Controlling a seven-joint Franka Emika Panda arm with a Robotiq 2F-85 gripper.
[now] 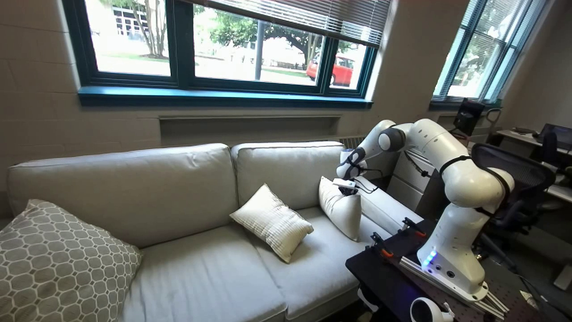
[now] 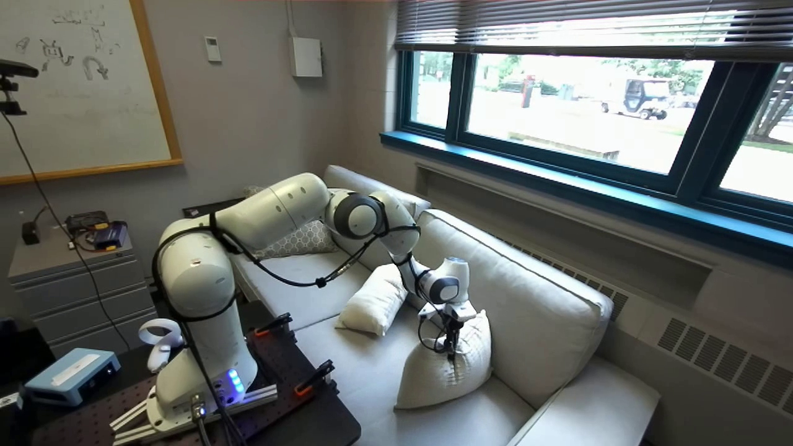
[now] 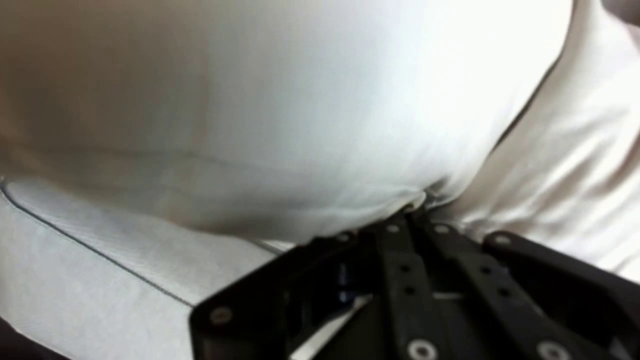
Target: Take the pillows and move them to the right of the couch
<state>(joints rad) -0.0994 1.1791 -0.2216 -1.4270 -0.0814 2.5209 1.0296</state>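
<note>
A white pillow (image 1: 335, 208) stands on edge at the right end of the couch (image 1: 196, 268), near the padded arm (image 1: 384, 203). It also shows in an exterior view (image 2: 433, 381) and fills much of the wrist view (image 3: 300, 115). My gripper (image 1: 348, 191) reaches down onto its top, also seen in an exterior view (image 2: 452, 353). In the wrist view the fingers (image 3: 415, 212) are close together with a fold of the pillow's cloth between the tips. Whether the pillow's bottom touches the seat is hard to tell. The second white pillow (image 1: 272, 222) lies tilted by the seat cushions' seam; an exterior view shows it too (image 2: 375, 303).
A larger grey patterned pillow (image 1: 67, 264) leans at the couch's far end, also in an exterior view (image 2: 303, 240). A black table (image 1: 371, 268) with clamps (image 1: 382, 246) bears the robot base in front of the couch. A white controller (image 2: 160, 341) lies on it.
</note>
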